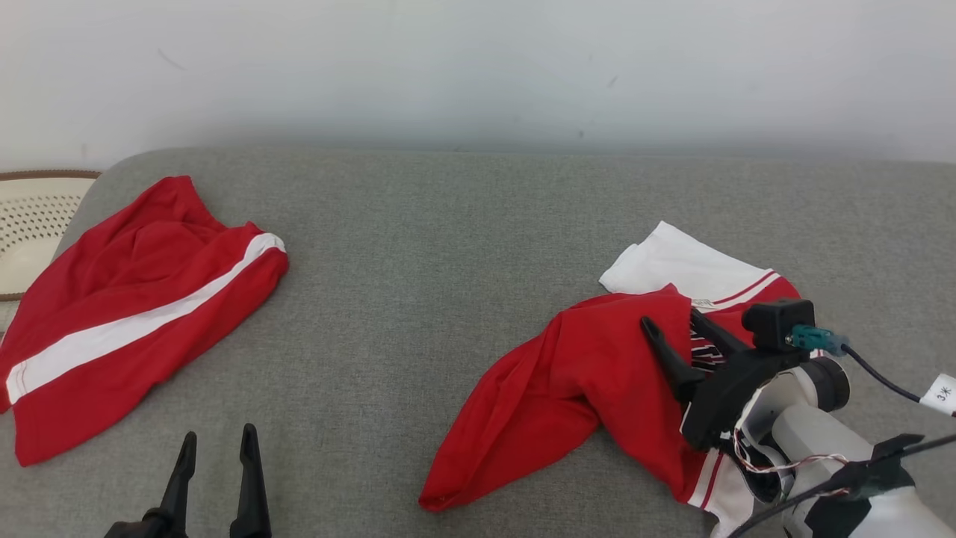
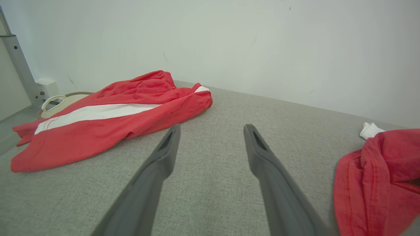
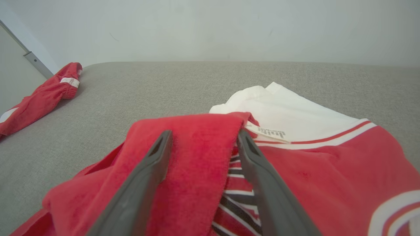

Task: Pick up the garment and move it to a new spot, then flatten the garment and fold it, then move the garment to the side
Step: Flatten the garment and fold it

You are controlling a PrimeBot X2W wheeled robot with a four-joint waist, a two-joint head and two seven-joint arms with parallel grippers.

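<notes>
The garment (image 1: 567, 373), a red top with white sleeves and striped trim, lies crumpled at the right of the grey padded surface (image 1: 448, 261); it also shows in the left wrist view (image 2: 377, 177) and the right wrist view (image 3: 328, 170). My right gripper (image 1: 671, 317) is open just over it, and a raised red fold near the collar label stands between the fingers (image 3: 204, 134). My left gripper (image 1: 218, 432) is open low at the front left, over bare surface (image 2: 212, 126), with nothing between its fingers.
Red shorts with a white stripe (image 1: 134, 299) (image 2: 108, 121) (image 3: 42, 96) lie spread at the far left. A pale perforated basket (image 1: 30, 217) sits past the surface's left edge. A white wall runs along the back.
</notes>
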